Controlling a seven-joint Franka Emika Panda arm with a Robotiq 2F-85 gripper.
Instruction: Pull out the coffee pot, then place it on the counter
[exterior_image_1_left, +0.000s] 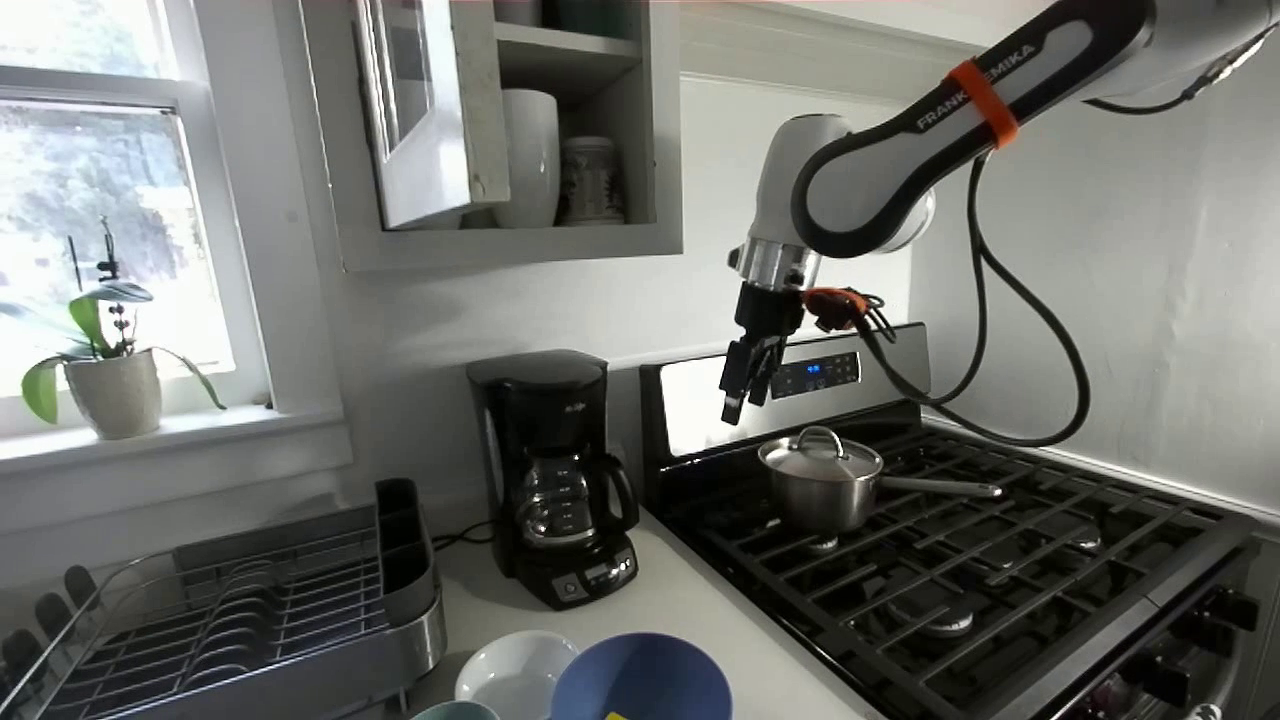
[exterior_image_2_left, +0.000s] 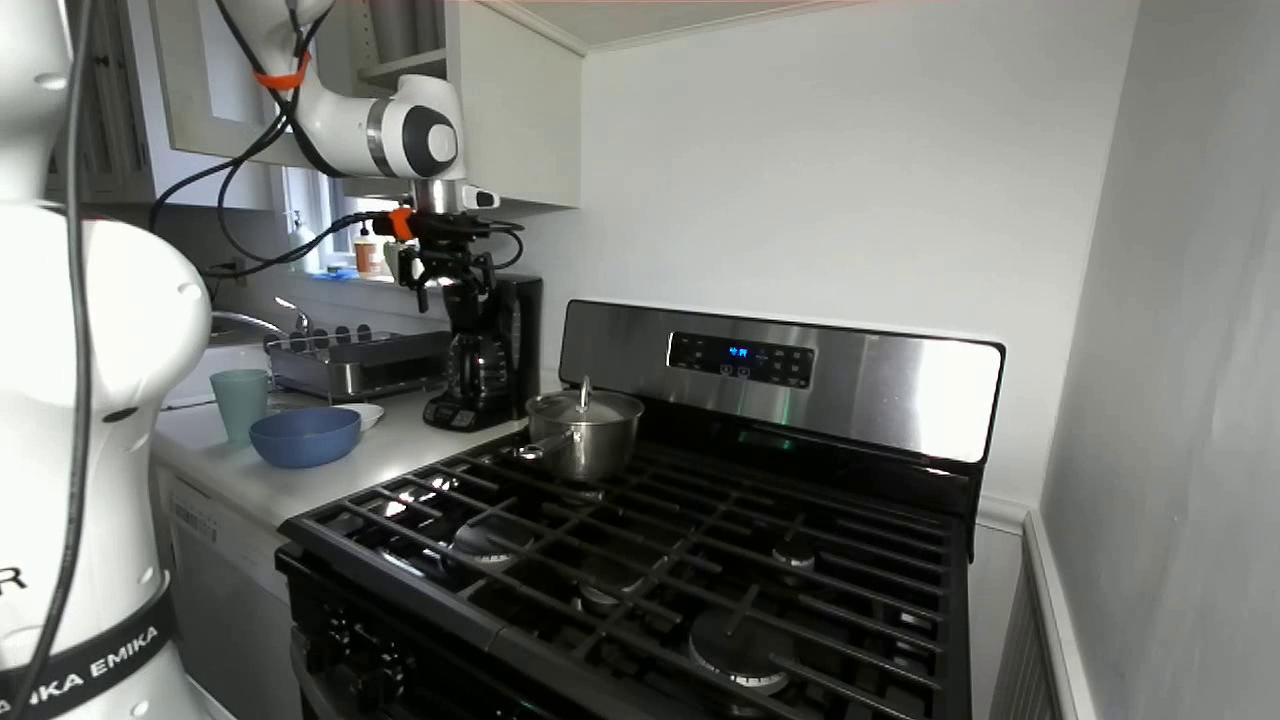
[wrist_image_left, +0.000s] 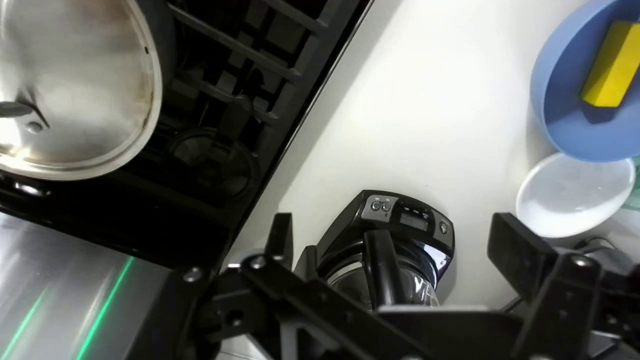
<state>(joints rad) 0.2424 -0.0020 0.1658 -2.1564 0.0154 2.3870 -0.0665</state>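
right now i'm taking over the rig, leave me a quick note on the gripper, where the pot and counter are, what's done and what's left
Gripper: open, holding nothing, raised and not touching the coffee pot.
Coffee pot: seated in the coffee maker, handle facing outward.
Counter: under the coffee maker; a blue bowl and a white bowl also sit on it.
Done: no pull made; the coffee pot is in its maker.
Left: grasp the handle, pull the coffee pot out, set it on the counter. The lidded saucepan on the stove is close by, so probably worth watching.
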